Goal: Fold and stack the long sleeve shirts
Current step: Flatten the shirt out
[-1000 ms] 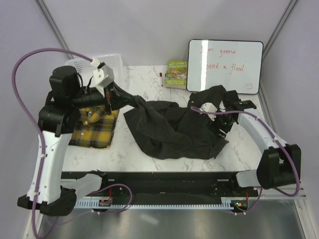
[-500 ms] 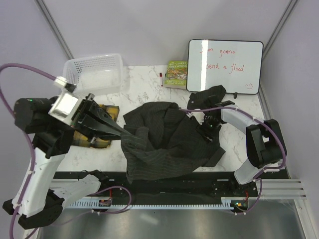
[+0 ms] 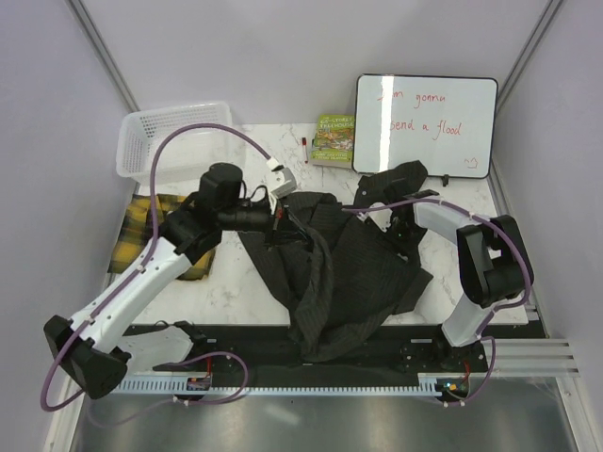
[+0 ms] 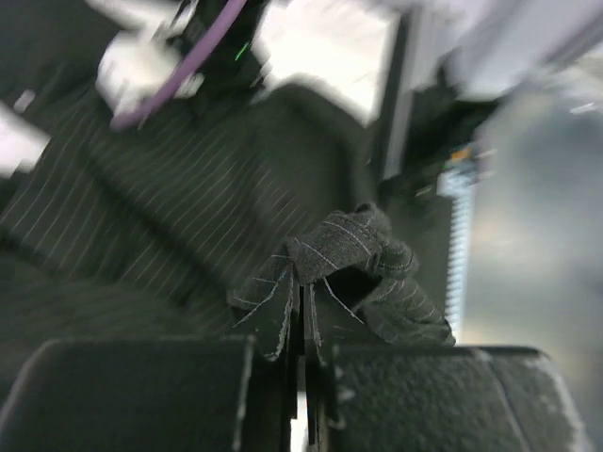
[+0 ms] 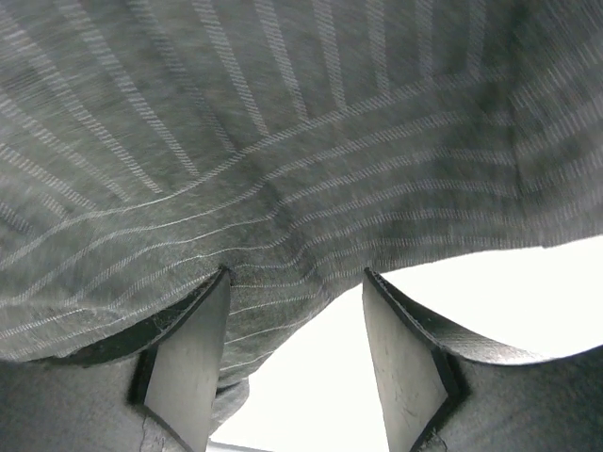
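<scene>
Draping a white marble table [image 3: 231, 282], the pinstriped shirt [image 3: 353, 268] bunches in the clamped left claw [image 4: 303, 320] (right claw [image 5: 294, 311] gapes wide against it).

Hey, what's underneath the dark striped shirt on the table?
The marble table shows around the dark shirt, whose near edge hangs past the table's edge. Whatever lies beneath the cloth is covered.
</scene>
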Tool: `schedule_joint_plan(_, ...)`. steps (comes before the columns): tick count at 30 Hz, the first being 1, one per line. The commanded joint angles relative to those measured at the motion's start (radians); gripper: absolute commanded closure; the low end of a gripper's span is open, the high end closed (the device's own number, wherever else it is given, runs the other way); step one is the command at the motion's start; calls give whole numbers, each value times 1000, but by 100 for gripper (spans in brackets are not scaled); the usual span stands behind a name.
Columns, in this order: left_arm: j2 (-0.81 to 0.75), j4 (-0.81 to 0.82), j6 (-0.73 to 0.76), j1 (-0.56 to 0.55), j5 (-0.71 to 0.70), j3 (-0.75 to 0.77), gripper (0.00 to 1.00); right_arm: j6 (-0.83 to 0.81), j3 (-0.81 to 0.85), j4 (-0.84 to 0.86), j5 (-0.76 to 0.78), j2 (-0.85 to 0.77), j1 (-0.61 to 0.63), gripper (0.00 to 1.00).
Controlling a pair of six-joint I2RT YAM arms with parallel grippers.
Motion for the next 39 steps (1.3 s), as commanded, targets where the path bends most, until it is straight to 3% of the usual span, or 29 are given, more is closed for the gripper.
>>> schedule_joint_plan(1,55,-127,262,-22,-371,-62,98,9,92,140,179,43,-57,34)
schedule_joint_plan(3,76,-130,320,-22,-534,-131,98,-11,118,143,199,35,-74,35)
schedule_joint_plan(6,72,-150,426,-22,-588,-229,98,-45,146,146,216,-6,-78,33)
schedule_joint_plan(10,-47,-370,727,-27,-309,-321,98,-44,215,22,145,-77,-78,32)
schedule_joint_plan(12,-77,-608,944,-37,-148,-321,98,-21,235,-50,44,-127,-75,30)
schedule_joint_plan(15,-83,-861,1095,-132,-50,-258,97,-13,224,-153,-51,-189,-48,30)
schedule_joint_plan(16,-83,-893,1123,-158,-45,-249,92,-5,194,-188,-56,-201,-34,30)
schedule_joint_plan(18,-89,-844,1094,-232,-119,-246,16,-7,152,-224,-102,-224,27,30)
schedule_joint_plan(19,-89,-781,1042,-235,-173,-243,1,9,104,-230,-105,-229,50,31)
schedule_joint_plan(20,-85,-707,942,-234,-236,-231,1,12,79,-232,-113,-233,75,32)
schedule_joint_plan(21,-57,-641,945,-188,-274,-218,2,22,56,-229,-122,-238,114,32)
schedule_joint_plan(25,100,-565,1006,79,-126,-70,11,68,-58,-167,-107,-224,168,33)
schedule_joint_plan(27,200,-582,1153,175,-66,2,19,72,-84,-149,-85,-191,169,34)
schedule_joint_plan(28,223,-591,1290,190,-60,4,21,72,-90,-124,-42,-177,169,34)
schedule_joint_plan(32,320,-523,1497,216,-86,-36,23,58,-110,-63,48,-111,137,36)
schedule_joint_plan(39,490,-322,1592,250,-166,-39,38,10,-101,-32,81,-54,44,36)
